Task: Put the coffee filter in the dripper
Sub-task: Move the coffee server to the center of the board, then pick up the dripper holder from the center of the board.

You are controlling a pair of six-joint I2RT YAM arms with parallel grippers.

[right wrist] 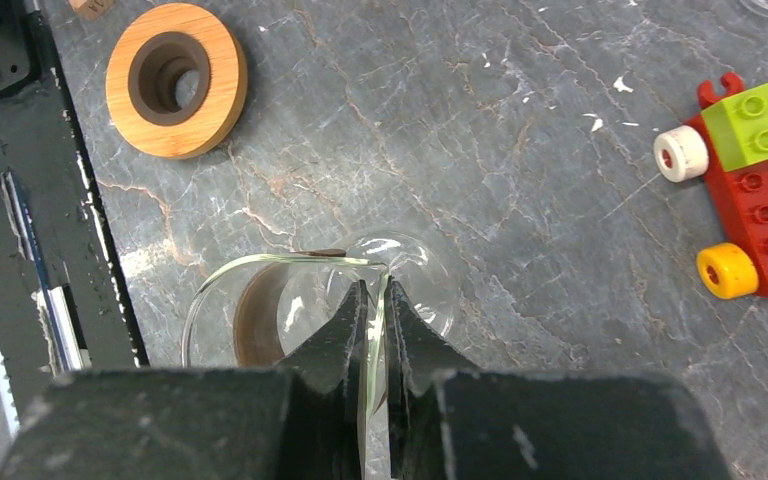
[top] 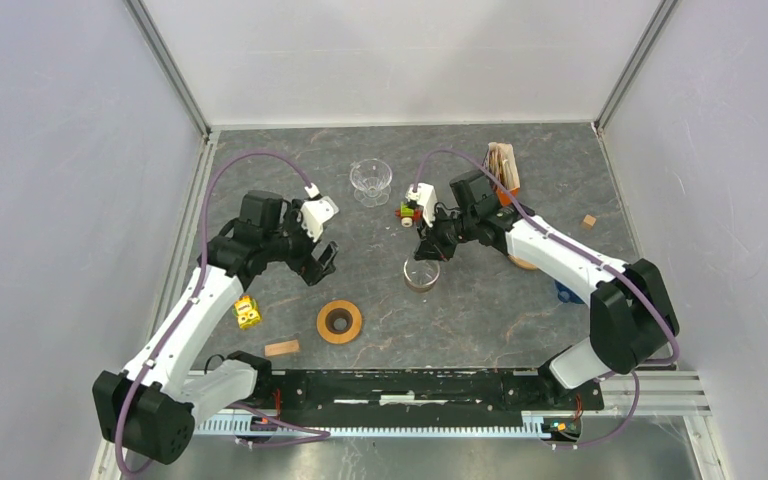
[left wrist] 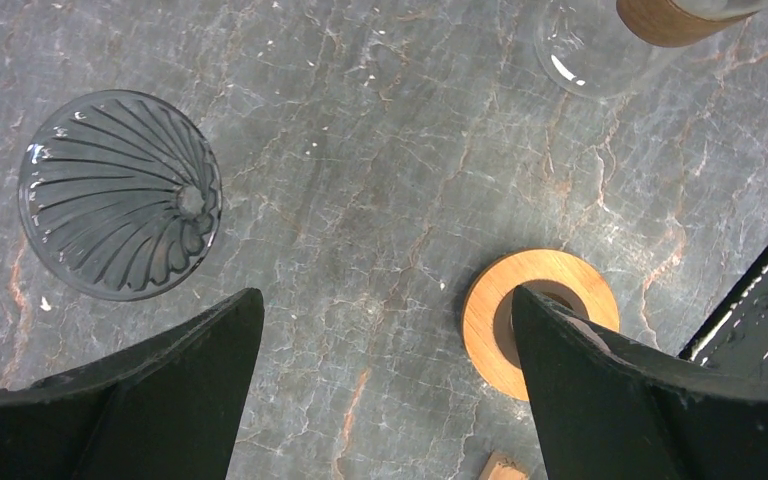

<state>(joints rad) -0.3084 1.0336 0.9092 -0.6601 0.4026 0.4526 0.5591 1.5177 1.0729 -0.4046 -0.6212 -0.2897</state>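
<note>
One dripper [top: 371, 180] — mouth up, right fingers [right wrist: 340, 345] pinching carafe [right wrist: 260, 320] rim

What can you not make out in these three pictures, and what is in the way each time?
Top view: a blue object, mostly hidden under the right arm; the filters, too small to count.
Left wrist view: the glass jug, cut off by the top edge.
Right wrist view: the jug's near rim, covered by the right end effector shut on it.
</note>
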